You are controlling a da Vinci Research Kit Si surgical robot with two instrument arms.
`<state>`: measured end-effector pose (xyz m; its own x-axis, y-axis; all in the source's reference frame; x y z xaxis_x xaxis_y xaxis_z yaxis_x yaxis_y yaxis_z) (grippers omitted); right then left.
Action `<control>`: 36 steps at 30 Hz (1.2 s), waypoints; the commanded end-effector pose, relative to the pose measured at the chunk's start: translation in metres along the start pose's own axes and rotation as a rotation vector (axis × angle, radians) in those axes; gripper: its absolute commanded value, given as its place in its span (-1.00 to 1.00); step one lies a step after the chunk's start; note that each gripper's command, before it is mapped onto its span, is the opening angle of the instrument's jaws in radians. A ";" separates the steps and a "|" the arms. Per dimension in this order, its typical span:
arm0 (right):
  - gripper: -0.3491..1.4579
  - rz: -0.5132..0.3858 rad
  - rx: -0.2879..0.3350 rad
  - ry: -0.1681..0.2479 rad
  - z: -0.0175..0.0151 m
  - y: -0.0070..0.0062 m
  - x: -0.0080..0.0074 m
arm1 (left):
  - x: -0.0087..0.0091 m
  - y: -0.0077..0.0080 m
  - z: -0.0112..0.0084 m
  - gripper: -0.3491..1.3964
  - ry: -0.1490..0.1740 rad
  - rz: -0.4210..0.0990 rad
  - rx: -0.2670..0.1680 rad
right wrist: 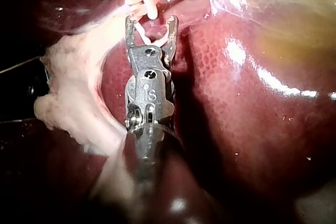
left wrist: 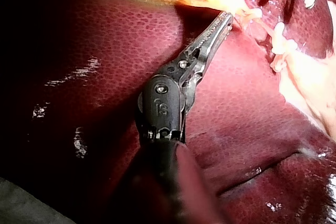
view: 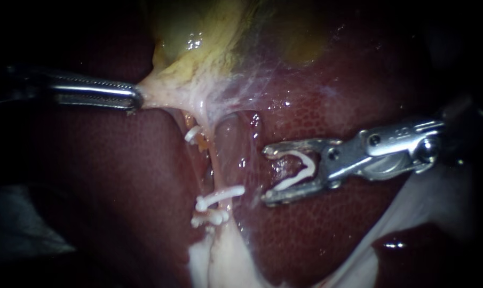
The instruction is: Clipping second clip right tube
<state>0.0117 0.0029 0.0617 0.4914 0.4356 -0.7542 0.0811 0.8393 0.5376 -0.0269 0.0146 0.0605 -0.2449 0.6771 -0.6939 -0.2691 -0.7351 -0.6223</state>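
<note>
open clip (view: 297,169), white and spread in a v, sits between the right instrument's (view: 264,176) jaws, mouth facing the right tube (view: 233,152): pink, glistening, upright, just beside the tips; placed clip (view: 225,193) crosses it lower down

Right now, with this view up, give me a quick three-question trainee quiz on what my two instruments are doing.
1. True or false: the jaws of the right instrument are around a tube.
2. What sits between the right instrument's jaws? A, a white clip; B, a tube; C, nothing.
3. Fill the blank: the jaws of the left instrument are ____ on pale tissue.

Key: 1, false: they lie over the liver, apart from the tube. 2, A. 3, shut.
</note>
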 end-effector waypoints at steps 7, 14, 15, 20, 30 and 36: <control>-0.06 0.066 0.018 0.036 0.0035 0.0016 -0.0003 | 0.0000 0.0000 0.0001 -1.00 0.000 0.000 0.001; -0.06 0.138 0.067 0.084 0.0061 0.0021 -0.0003 | -0.0001 0.0001 0.0001 -1.00 0.000 0.000 0.002; -0.06 0.150 0.075 0.092 0.0064 0.0022 -0.0003 | -0.0001 0.0001 0.0002 -1.00 0.000 0.000 0.002; -0.06 0.203 0.125 0.143 0.0082 0.0025 -0.0001 | -0.0001 0.0001 0.0002 -1.00 0.000 0.000 0.002; -0.06 0.318 0.272 0.250 0.0095 0.0017 -0.0002 | -0.0001 0.0001 0.0002 -1.00 0.000 0.000 0.002; -0.06 0.336 0.315 0.271 0.0097 0.0011 0.0002 | -0.0001 0.0001 0.0002 -1.00 0.000 0.000 0.002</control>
<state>0.0204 0.0007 0.0658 0.2955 0.7671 -0.5694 0.2351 0.5193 0.8216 -0.0271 0.0145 0.0606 -0.2447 0.6767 -0.6944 -0.2711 -0.7353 -0.6211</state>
